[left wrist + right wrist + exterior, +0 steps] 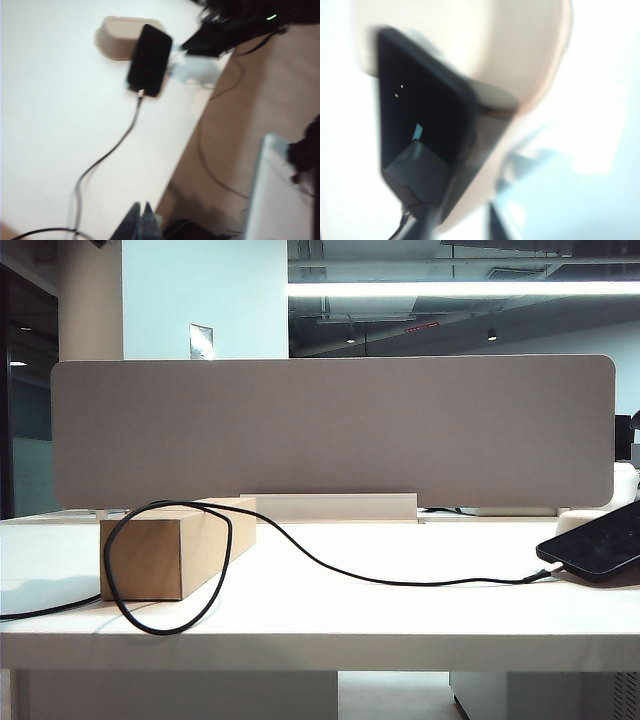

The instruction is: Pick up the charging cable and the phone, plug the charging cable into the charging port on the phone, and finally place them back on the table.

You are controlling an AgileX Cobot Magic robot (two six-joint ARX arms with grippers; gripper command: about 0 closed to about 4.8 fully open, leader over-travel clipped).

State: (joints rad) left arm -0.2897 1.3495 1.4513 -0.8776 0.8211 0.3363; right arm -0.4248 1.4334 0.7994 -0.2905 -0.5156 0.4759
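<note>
The black phone (598, 540) rests tilted at the table's (400, 620) far right, its upper end propped on an off-white tray (125, 37). The charging cable (330, 565) loops round a cardboard box and runs right to the phone, and its plug (140, 92) sits in the charging port on the phone's (149, 60) lower end. My left gripper (141, 209) hovers nearly shut over the table's front edge, well away from the phone. My right gripper (462, 225) is just short of the phone (420, 125), its blurred fingers apart and holding nothing. Neither gripper shows in the exterior view.
A cardboard box (170, 550) stands at the front left with the cable draped over it. A grey divider panel (330, 430) closes the back of the table. The right arm's dark body (225, 35) hangs beyond the tray. Floor lies past the table edge (190, 150).
</note>
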